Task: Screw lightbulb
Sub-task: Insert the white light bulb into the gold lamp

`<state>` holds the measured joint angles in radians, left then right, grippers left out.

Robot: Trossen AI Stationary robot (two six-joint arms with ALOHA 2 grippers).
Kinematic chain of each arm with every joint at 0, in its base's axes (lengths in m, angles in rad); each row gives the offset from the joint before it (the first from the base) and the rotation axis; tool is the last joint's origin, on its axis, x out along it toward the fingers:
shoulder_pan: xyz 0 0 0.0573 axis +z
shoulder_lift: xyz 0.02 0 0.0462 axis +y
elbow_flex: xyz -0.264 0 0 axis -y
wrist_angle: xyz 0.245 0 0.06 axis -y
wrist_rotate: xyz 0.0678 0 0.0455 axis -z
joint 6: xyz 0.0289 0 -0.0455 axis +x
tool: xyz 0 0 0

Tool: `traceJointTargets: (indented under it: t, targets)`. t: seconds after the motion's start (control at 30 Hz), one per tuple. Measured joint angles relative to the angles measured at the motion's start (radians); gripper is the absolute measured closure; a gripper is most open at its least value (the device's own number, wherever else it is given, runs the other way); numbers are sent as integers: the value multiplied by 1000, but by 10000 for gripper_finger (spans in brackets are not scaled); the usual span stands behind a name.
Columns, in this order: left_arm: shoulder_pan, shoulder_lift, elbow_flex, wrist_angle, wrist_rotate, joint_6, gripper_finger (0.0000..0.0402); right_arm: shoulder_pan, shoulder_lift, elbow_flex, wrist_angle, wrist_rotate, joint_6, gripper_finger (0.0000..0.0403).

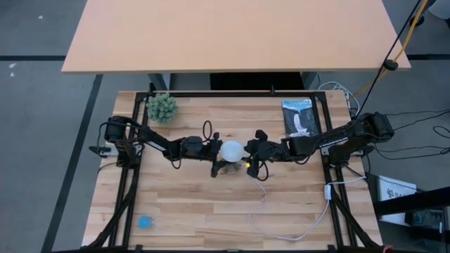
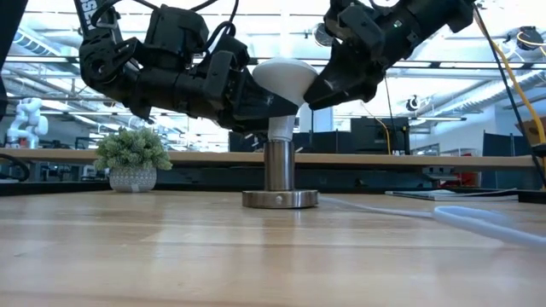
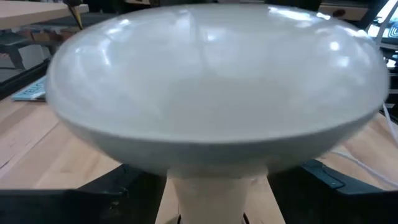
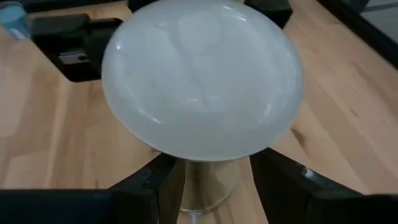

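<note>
I have the lightbulb (image 2: pixel 284 77) standing upright in the silvery socket (image 2: pixel 280 175) near the middle of the wooden table (image 1: pixel 211 204), its white globe up and its narrow neck running down into the socket's post. From the low camera I see my left gripper (image 2: pixel 256 104) pressed in against the neck just under the globe on one side, and my right gripper (image 2: pixel 320 85) against the globe's underside on the other. Each wrist camera shows dark fingers (image 4: pixel 146 186) spread either side of the neck, but whether either pair is actually clamping the bulb I cannot tell; the globe hides the contact. I judge the bulb light, stiff and fragile: thin frosted shell, smooth and likely slippery, so squeezing hard on the dome would be a poor idea. The better hold, I think, is low on the taper where globe meets neck, where the shape gives the fingers something to seat against and a twist carries straight down the axis into the threads. The socket base looks small, with a white cord (image 1: pixel 281 221) trailing off toward the table's near edge, so it may spin or tip if I torque off-centre. A potted plant (image 1: pixel 162 107) sits well apart from the socket.
</note>
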<state>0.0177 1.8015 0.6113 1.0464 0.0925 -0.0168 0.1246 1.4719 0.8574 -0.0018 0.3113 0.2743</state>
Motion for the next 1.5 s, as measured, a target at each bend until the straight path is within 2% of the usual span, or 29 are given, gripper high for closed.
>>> traceJointTargets:
  t: [0.1,0.3,0.6,0.77,0.83,0.9,0.93,1.0,1.03,1.13,1.27,1.37,1.5]
  targets:
    - [-1,0,0,2,0,0,143,-1,0,0,18,-41,-9,245]
    - [-1,-2,0,1,-42,0,143,-1,0,0,17,-22,1,259]
    - [-6,-2,0,2,-45,1,144,-1,0,0,12,-25,0,261]
    - [-6,-2,0,2,-49,1,170,-1,0,0,12,-25,2,261]
    - [-6,-2,0,1,-52,1,185,-1,0,0,12,6,2,261]
    - [-5,-2,0,4,-53,0,196,0,0,0,14,47,45,261]
    - [-6,-2,0,13,-50,-2,200,-1,0,0,23,23,68,261]
    - [-11,-6,-1,46,-5,-1,203,-2,0,-1,49,-68,38,261]
    - [-14,-13,-1,58,13,13,203,-1,0,-1,50,-74,5,261]
    - [-17,-40,0,55,-19,49,203,0,0,-1,5,23,27,261]
    - [-16,-44,0,24,12,37,203,-12,0,-1,32,-75,19,261]
    - [-19,-47,1,-11,-48,38,204,-12,0,-1,22,-24,37,261]
    - [-20,-45,0,-16,-42,23,205,-12,0,-1,40,-27,42,261]
